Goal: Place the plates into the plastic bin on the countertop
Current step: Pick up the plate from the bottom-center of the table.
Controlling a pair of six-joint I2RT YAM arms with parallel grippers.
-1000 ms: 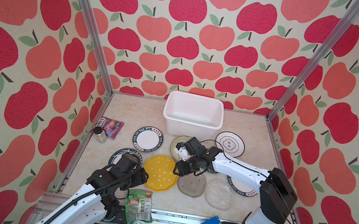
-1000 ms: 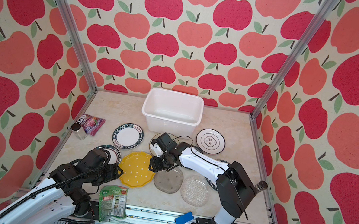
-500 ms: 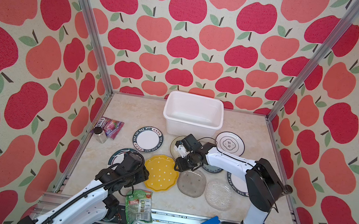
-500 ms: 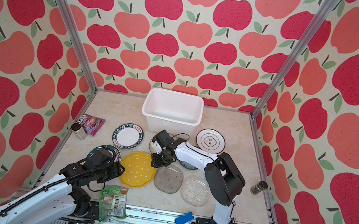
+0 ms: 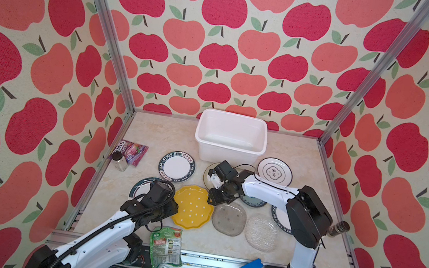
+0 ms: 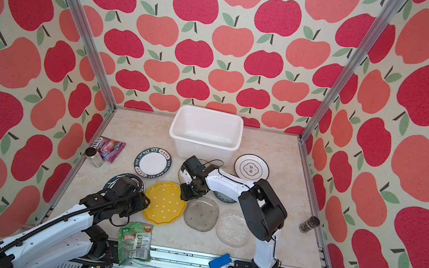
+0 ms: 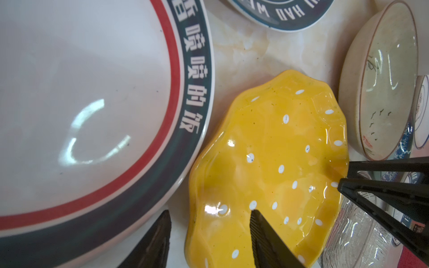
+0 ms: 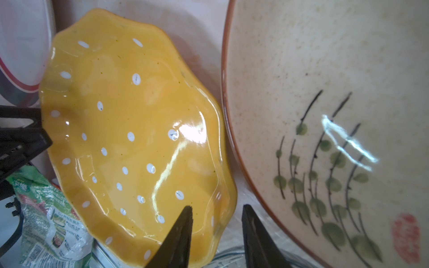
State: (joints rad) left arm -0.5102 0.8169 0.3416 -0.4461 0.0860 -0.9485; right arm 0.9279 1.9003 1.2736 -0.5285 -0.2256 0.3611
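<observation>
1. Yellow glossy scalloped plate [image 5: 191,207], white-dotted, on the marbled tabletop [image 5: 166,138].
2. Both apart, the left claw [image 7: 210,211] and right claw [image 8: 217,206] straddle its rim at 2 sides.
3. White translucent plastic bin [image 5: 229,154] stands beyond the right claw.

Green snack packet [image 5: 165,246] at 6 o'clock, lying flat with its printed face up and its near end over the front metal rail [image 5: 202,261]. It shows again in the right wrist view [image 8: 44,215], crinkled, the print too small to read.

Blue block [image 5: 251,266] on the same rail at 5 o'clock, set at a slant.

Purple sweet packet [image 5: 133,152] at 9 o'clock, close to the side frame. Small clear jar with a dark lid [image 5: 119,161] just beside its near corner.

Dark jar [image 5: 338,228] at 3 o'clock, at the side rail, well apart from the rest.

Apple-print wallpaper [image 5: 220,54] covers all three walls. Metal posts [image 5: 106,27] rise at 11 and 1 o'clock.
</observation>
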